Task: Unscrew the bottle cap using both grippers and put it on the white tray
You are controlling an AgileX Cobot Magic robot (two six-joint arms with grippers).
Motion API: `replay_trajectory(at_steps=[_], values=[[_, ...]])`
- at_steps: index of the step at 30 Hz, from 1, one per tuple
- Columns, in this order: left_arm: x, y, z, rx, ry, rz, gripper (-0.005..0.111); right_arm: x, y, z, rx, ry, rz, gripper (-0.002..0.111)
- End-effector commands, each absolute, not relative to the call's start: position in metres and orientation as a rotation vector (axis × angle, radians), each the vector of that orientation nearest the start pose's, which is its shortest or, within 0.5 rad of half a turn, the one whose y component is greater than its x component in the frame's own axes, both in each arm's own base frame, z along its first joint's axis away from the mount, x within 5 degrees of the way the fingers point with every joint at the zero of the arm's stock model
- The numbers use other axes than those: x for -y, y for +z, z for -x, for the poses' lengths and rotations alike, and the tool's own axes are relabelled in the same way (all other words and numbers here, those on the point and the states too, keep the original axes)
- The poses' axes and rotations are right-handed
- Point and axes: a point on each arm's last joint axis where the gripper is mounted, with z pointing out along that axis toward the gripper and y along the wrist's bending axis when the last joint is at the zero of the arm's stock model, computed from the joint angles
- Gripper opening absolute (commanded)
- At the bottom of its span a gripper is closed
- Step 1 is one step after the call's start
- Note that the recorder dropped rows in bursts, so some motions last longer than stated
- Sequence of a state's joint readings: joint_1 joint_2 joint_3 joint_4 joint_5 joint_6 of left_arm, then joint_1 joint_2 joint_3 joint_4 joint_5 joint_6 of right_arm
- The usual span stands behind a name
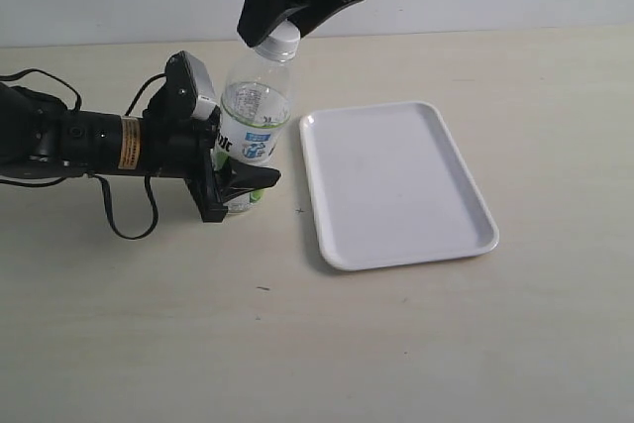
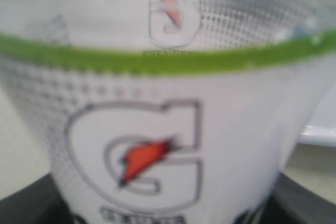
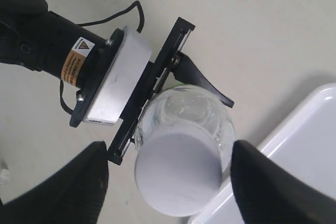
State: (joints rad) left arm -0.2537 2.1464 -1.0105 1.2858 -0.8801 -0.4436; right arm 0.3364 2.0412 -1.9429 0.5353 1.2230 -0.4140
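Lying just beside bottle [image 1: 256, 111]: white tray [image 1: 396, 185].

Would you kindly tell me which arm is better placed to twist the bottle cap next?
The right arm: the right claw straddles the bottle cap from above, open, while the left claw is clamped low on the bottle, steadying it.

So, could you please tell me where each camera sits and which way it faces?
Exterior: above the table, looking down on the bottle, white tray, left pincer and right pincer.
Left wrist: close against the bottle's label; its dark fingers edge the picture.
Right wrist: over the bottle cap, looking down between its own fingers.
Shared: the bottle in all three.
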Motion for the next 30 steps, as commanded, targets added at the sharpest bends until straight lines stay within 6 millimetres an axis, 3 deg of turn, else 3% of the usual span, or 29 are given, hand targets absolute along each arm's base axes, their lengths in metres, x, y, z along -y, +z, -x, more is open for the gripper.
replay_trajectory(at_steps=[1,8,16,23,26,30], values=[[0.162,0.097,-0.348,-1.624,-0.698,-1.292,0.0,-0.188,0.304,-0.404,-2.554,0.661,0.895,0.062],[0.162,0.097,-0.348,-1.624,-0.698,-1.292,0.0,-0.187,0.304,-0.404,-2.556,0.658,0.894,0.054],[0.162,0.097,-0.348,-1.624,-0.698,-1.292,0.0,-0.189,0.295,-0.408,-2.576,0.662,0.893,0.053],[0.162,0.097,-0.348,-1.623,-0.699,-1.294,0.0,-0.189,0.292,-0.408,-2.583,0.66,0.894,0.039],[0.162,0.097,-0.348,-1.625,-0.7,-1.293,0.0,-0.189,0.293,-0.409,-2.578,0.659,0.891,0.044],[0.162,0.097,-0.348,-1.625,-0.7,-1.293,0.0,-0.189,0.294,-0.409,-2.571,0.657,0.887,0.058]])
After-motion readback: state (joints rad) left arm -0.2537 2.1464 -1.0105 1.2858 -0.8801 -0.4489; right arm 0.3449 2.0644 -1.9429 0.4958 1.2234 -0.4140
